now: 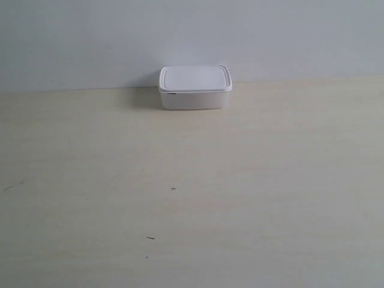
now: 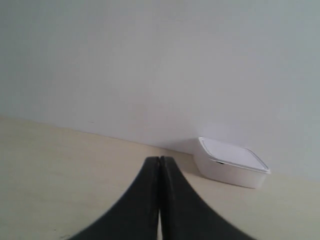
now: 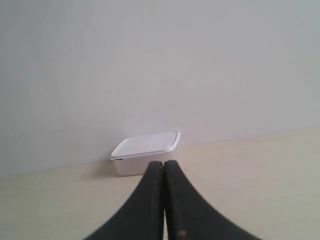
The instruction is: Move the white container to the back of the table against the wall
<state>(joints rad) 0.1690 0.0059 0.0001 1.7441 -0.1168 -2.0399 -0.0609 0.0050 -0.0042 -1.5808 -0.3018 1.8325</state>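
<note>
The white container (image 1: 195,87) stands lidded at the far edge of the beige table (image 1: 192,198), its back up against the pale wall (image 1: 192,36). No arm shows in the exterior view. In the left wrist view the same white container (image 2: 230,162) lies well beyond my left gripper (image 2: 159,159), whose black fingers are pressed together and hold nothing. My right gripper (image 3: 164,163) is likewise shut and empty, and the white container (image 3: 145,152) sits by the wall well past its tips, partly hidden behind them.
A few tiny dark specks (image 1: 173,188) mark the table (image 2: 60,170) surface. The wall (image 3: 160,65) bounds the table's far side.
</note>
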